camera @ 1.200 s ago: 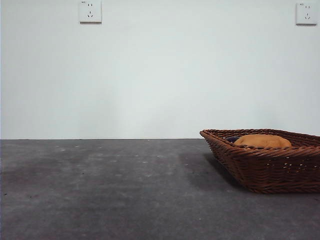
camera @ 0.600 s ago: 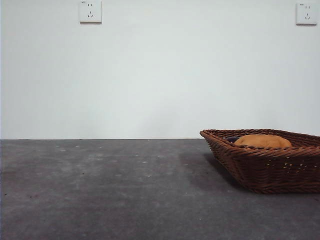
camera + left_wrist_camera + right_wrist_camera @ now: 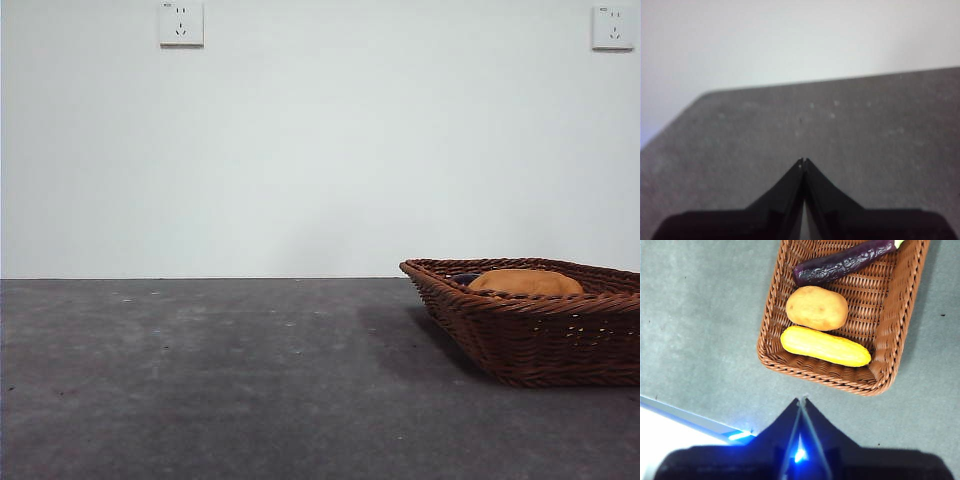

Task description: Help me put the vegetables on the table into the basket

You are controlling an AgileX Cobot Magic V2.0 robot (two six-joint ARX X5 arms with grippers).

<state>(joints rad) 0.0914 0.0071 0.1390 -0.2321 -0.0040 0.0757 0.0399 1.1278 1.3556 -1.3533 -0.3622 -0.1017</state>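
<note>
The wicker basket (image 3: 890,335) stands on the grey table (image 3: 700,315), at the right of the front view (image 3: 540,340). Inside it lie an orange-brown potato (image 3: 817,308), a yellow corn-like piece (image 3: 825,346) and a dark purple eggplant (image 3: 845,262). Only the potato's top (image 3: 525,282) and a bit of the eggplant show over the rim in the front view. My right gripper (image 3: 803,401) is shut and empty, high above the table beside the basket. Over bare table, my left gripper (image 3: 803,161) is shut and holds nothing.
A white wall with two sockets (image 3: 180,22) stands behind the table. The table's edge (image 3: 685,412) runs close to my right gripper. The table's far edge and a cut corner (image 3: 705,95) show in the left wrist view.
</note>
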